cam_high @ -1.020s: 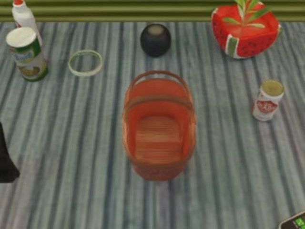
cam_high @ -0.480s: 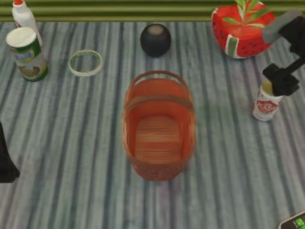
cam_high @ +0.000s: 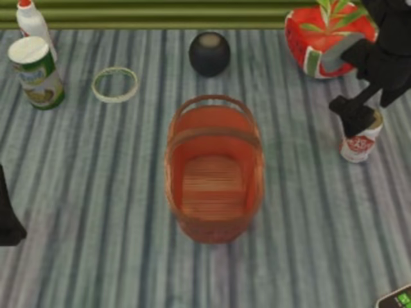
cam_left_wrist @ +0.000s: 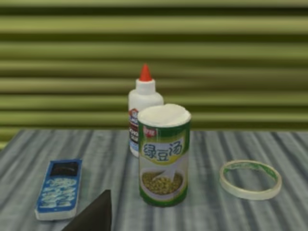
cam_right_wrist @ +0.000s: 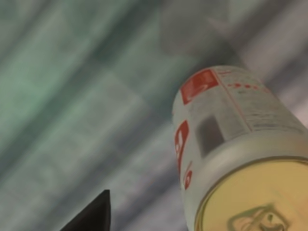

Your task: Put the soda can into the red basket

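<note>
Where unobstructed, soda can beside red basket

Table — grey-blue striped surface, streaks running roughly 12 to 6 o'clock. Back wall at 12 o'clock — horizontal green slats, alternating light and dark bands.

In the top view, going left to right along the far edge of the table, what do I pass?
White glue bottle with red cap → green-white canister → pale tape ring → round black pot → red watermelon-patterned plant pot.
</note>
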